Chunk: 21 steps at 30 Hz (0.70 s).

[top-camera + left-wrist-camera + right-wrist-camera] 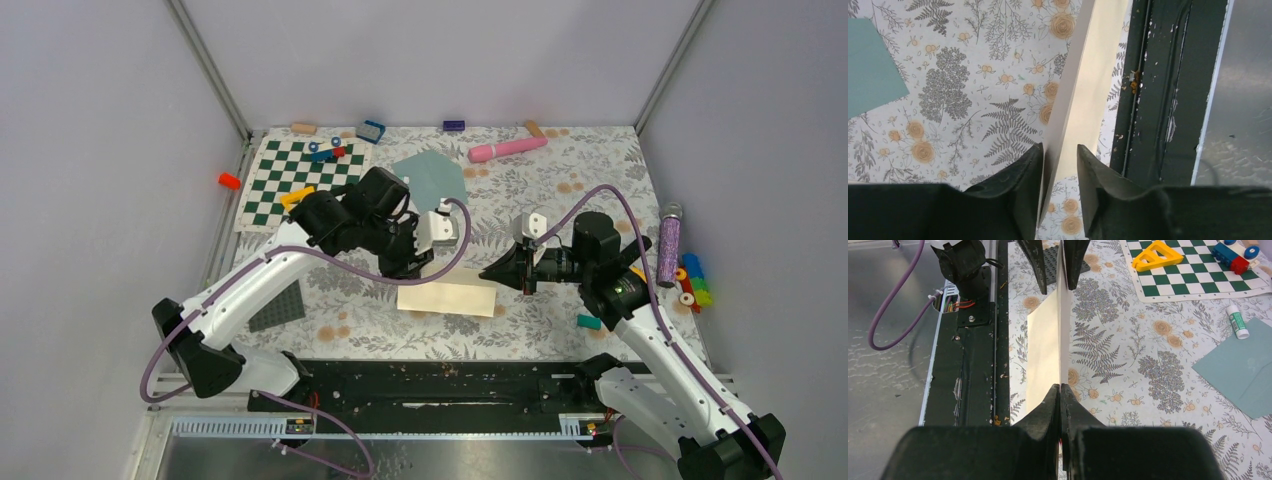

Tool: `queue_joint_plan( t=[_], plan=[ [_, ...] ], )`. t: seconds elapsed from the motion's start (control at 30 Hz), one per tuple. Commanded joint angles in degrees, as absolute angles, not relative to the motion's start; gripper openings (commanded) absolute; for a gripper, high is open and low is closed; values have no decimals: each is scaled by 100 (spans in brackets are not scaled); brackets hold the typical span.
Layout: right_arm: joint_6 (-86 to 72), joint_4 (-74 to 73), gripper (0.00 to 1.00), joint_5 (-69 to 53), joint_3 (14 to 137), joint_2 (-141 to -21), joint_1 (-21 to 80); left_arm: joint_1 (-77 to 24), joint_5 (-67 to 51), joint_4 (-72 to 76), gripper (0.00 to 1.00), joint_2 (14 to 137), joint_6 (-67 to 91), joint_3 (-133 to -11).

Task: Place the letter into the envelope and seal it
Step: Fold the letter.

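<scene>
The cream letter is held up on edge near the table's front, its lower part resting on the floral cloth. My right gripper is shut on its right end, the fingers pinched on the raised sheet. My left gripper straddles the other end with its jaws open: the paper leans on the left finger and a gap shows beside the right one. The teal envelope lies flat behind the arms, also seen in the left wrist view and the right wrist view.
A green-and-white chequered board with toy bricks lies at the back left. A pink cylinder lies at the back, a glue stick beside the envelope. A dark studded plate sits front left. A purple tube and bricks lie right.
</scene>
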State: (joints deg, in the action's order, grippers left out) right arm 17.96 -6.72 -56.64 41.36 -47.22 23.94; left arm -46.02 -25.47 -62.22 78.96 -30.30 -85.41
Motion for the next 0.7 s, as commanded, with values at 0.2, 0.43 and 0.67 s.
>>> queue_joint_plan(
  t=[0.2,0.43,0.67],
  plan=[
    [1788,-466,3,-5830,4122,-4658,2347,-4605,-2642,-5880,0,7567,-2940,-8395],
    [1666,-477,68,-6119,4646,-4879,2382,-4750,-2562,-5888,0,7652,-2751,-8390],
    [1609,-621,72,-5768,5286,-5555,2870,-4896,-2623,-5884,0,7736,-2608,-8434]
  ],
)
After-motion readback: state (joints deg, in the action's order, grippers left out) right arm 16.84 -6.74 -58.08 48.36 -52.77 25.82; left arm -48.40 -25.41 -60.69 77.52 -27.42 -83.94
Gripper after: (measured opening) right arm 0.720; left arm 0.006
